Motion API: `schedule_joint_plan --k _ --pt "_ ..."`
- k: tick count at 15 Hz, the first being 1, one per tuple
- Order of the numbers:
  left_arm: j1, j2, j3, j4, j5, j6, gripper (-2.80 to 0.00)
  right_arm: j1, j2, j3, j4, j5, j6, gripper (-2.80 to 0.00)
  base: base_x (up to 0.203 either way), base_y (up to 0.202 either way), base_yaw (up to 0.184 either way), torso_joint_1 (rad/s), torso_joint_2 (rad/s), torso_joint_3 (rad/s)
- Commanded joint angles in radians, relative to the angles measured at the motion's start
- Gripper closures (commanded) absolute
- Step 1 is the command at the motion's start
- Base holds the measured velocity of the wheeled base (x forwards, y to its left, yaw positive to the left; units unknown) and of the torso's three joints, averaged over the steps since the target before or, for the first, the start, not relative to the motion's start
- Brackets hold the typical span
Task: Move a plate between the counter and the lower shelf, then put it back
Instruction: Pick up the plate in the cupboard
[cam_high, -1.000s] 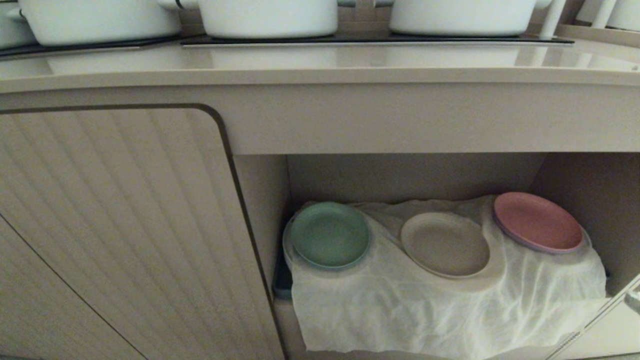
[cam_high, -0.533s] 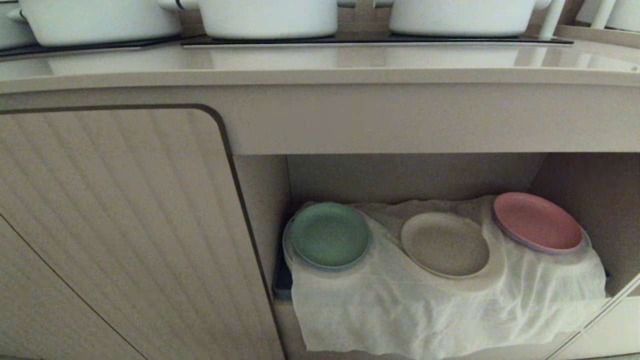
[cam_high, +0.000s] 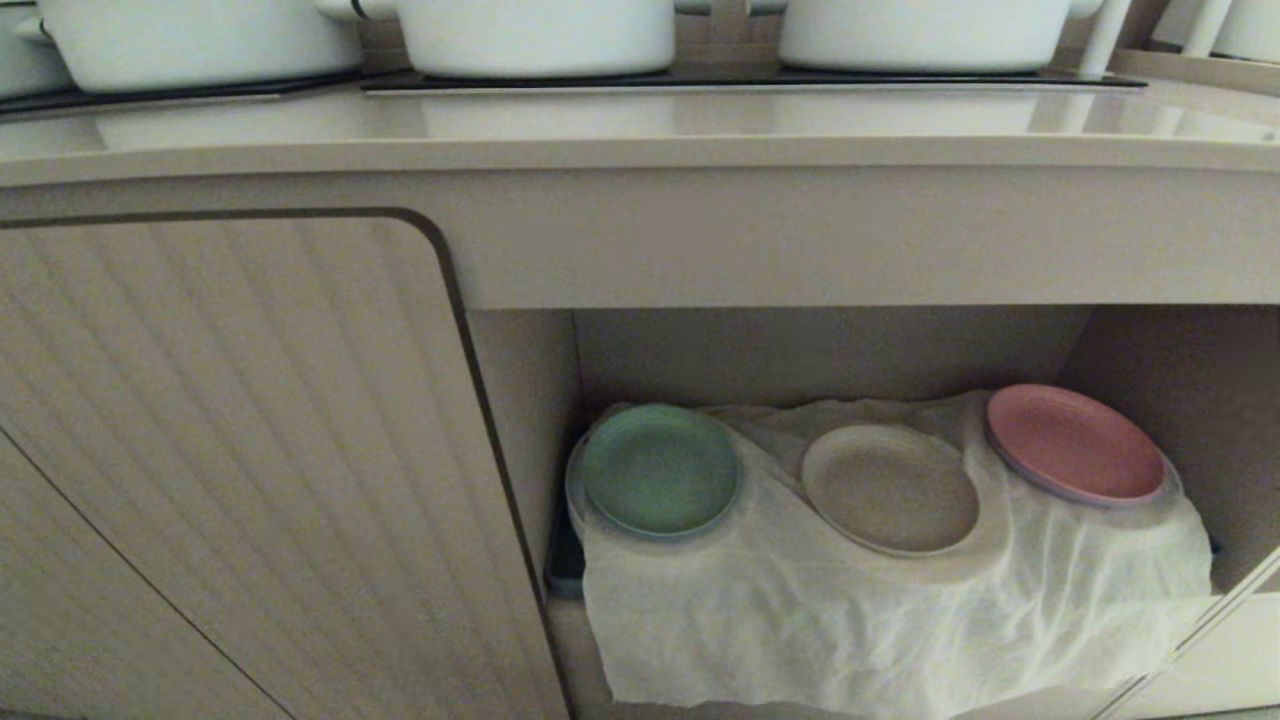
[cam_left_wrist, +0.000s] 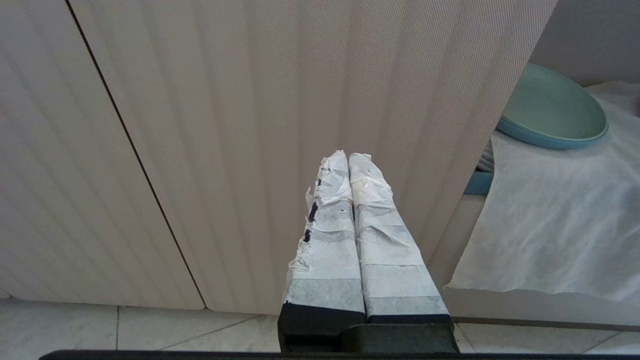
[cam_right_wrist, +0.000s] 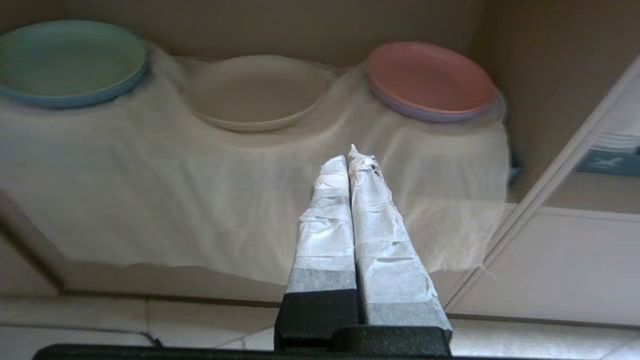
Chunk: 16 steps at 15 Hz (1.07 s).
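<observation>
Kitchen: pots (cam_high: 535, 35) on hob-fitted counter (cam_high: 640, 130), ribbed cabinet door (cam_high: 230, 450).

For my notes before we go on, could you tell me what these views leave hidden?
- Head view: pots cut off by the top edge; neither claw shows.
- Head view: white cloth hides what props the plate.
- Left wrist view: cabinet door hides most of the lower shelf.

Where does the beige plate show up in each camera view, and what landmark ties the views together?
Head view: the beige plate lies on the white cloth in the shelf, between the green plate and pink plate.
Left wrist view: not in it.
Right wrist view: centre, beyond the right claw.
Shared landmark: the green plate.
</observation>
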Motion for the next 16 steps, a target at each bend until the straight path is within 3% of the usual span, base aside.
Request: schedule_joint_plan --k 1,4,16 --pt "0.001 0.0 0.0 0.0 0.0 -0.001 0.0 0.0 -0.022 0.007 0.003 -0.003 0.01 0.0 0.0 0.0 0.0 0.0 0.0 0.0" --pt "0.001 0.0 0.0 0.0 0.0 -0.001 0.0 0.0 -0.022 0.007 0.0 -0.003 0.075 0.0 0.0 0.0 0.0 0.0 0.0 0.0" --pt "0.001 0.0 0.0 0.0 0.0 -0.001 0.0 0.0 -0.022 0.007 0.001 0.004 0.069 0.0 0.0 0.0 0.0 0.0 0.0 0.0"
